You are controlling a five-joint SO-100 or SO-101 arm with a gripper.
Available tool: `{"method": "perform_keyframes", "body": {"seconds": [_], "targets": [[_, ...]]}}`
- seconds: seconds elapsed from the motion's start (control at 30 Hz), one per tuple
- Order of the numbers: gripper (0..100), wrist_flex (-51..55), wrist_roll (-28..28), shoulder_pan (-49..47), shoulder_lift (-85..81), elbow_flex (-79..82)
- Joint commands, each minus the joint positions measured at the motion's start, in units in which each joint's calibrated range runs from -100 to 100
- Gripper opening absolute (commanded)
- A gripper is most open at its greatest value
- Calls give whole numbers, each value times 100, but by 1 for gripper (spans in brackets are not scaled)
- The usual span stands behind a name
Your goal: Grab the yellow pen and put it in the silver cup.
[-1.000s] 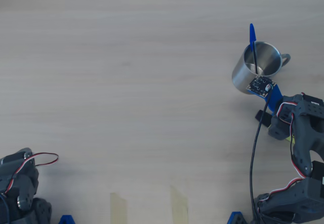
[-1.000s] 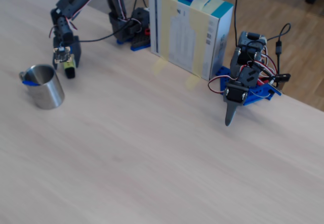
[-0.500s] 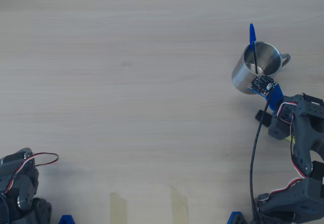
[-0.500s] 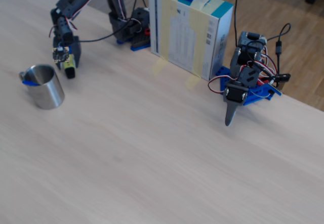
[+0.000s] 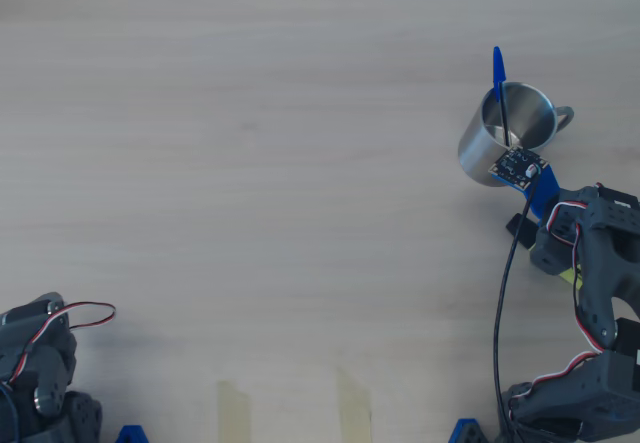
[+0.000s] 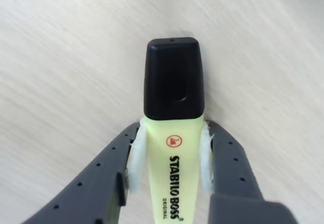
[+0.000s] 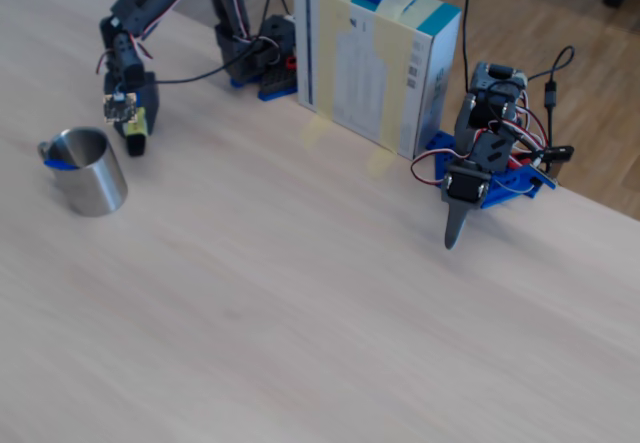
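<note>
Your claw (image 6: pixel 169 171) pinches chunky fluorescent-yellow highlighter pen with black cap (image 6: pixel 173 133), held on pale wooden worktop (image 5: pixel 250 163), just beside shiny steel cup with loop handle (image 7: pixel 90 173), thin blue ballpoint (image 5: pixel 499 88) inside.

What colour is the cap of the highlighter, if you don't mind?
Black, clearest in the wrist view, on the yellow pen.

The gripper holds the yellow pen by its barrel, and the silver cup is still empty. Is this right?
Not quite. The cup is not empty: the overhead view shows a blue pen standing in it. The rest holds: in the wrist view the gripper holds the yellow pen by its barrel.
</note>
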Motion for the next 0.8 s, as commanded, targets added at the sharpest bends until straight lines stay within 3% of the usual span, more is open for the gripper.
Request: {"method": "perform_keyframes", "body": {"seconds": [0.0,0.6,0.77], "targets": [[14,-39,-29,-28,-106,96],[13,-30,-253,-211,-1361,686],[13,-47,-560,-342,-1835,1012]]}}
